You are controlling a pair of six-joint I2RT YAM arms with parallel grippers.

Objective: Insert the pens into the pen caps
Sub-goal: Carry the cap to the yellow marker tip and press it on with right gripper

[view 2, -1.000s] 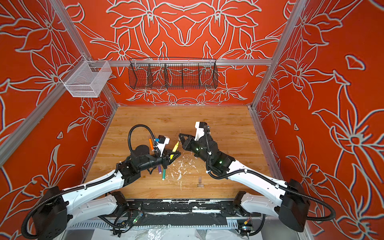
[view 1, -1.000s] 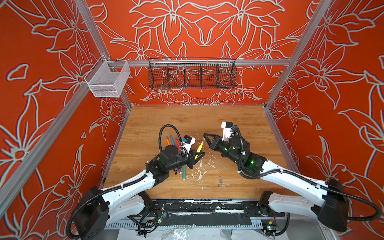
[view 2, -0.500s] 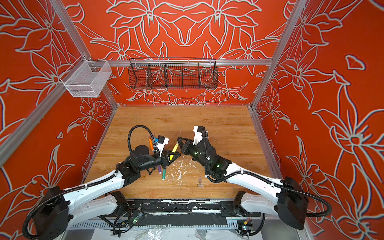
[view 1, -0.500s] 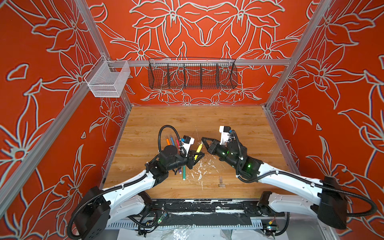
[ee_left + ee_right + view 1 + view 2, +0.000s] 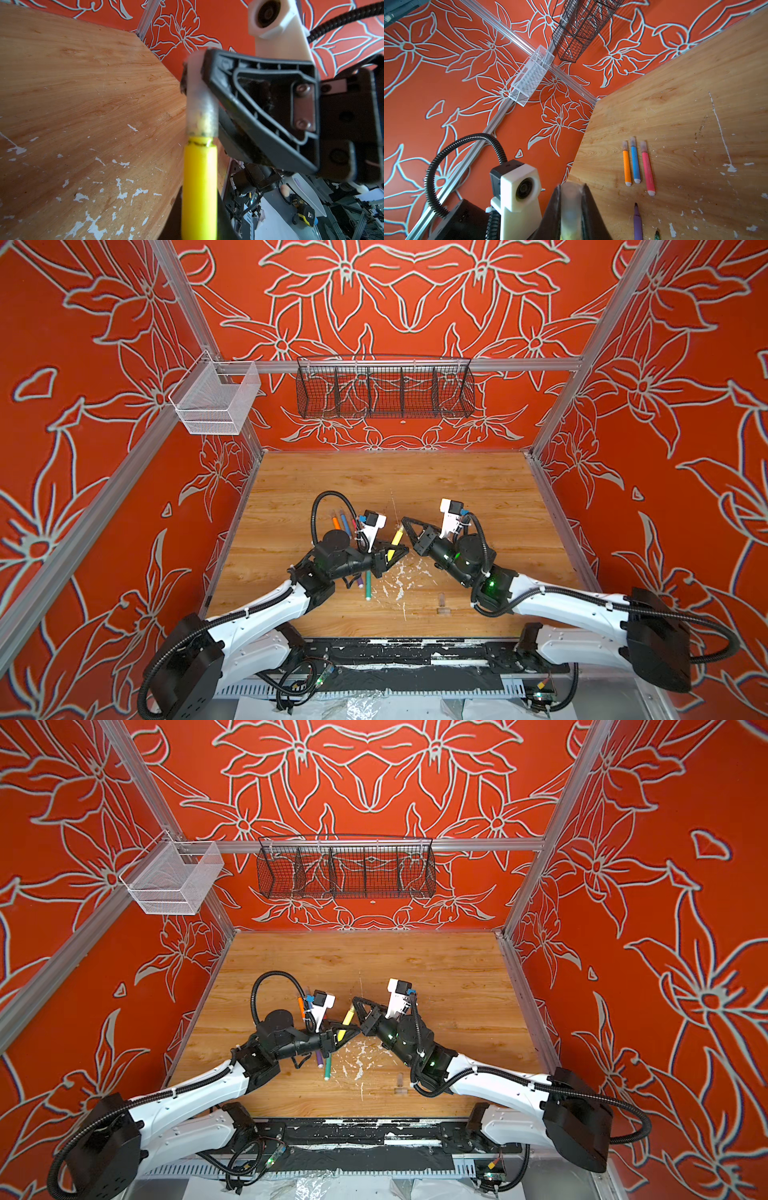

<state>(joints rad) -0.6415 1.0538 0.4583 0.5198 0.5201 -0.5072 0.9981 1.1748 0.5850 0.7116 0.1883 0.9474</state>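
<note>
My left gripper (image 5: 394,554) (image 5: 199,226) is shut on the barrel of a yellow pen (image 5: 395,538) (image 5: 199,187), which points up and away. My right gripper (image 5: 405,523) (image 5: 571,200) is shut on a clear pen cap (image 5: 201,112) (image 5: 571,207), and that cap sits over the yellow pen's tip, down to the barrel's shoulder. Orange (image 5: 626,168), blue (image 5: 635,164) and pink (image 5: 647,170) pens lie side by side with caps on. Bare-tipped purple (image 5: 637,222) and green (image 5: 656,234) pens lie beside them. A loose cap (image 5: 442,601) lies in front of the right arm.
White flecks of debris (image 5: 399,580) are scattered over the wooden table (image 5: 457,489) between the arms. A white mesh basket (image 5: 216,402) hangs on the left rail and a black wire basket (image 5: 384,387) on the back wall. The purple and green pens lie under the left wrist.
My right gripper has moved left toward the yellow pen and brought the clear cap over its tip. The left gripper has held the pen almost still.
</note>
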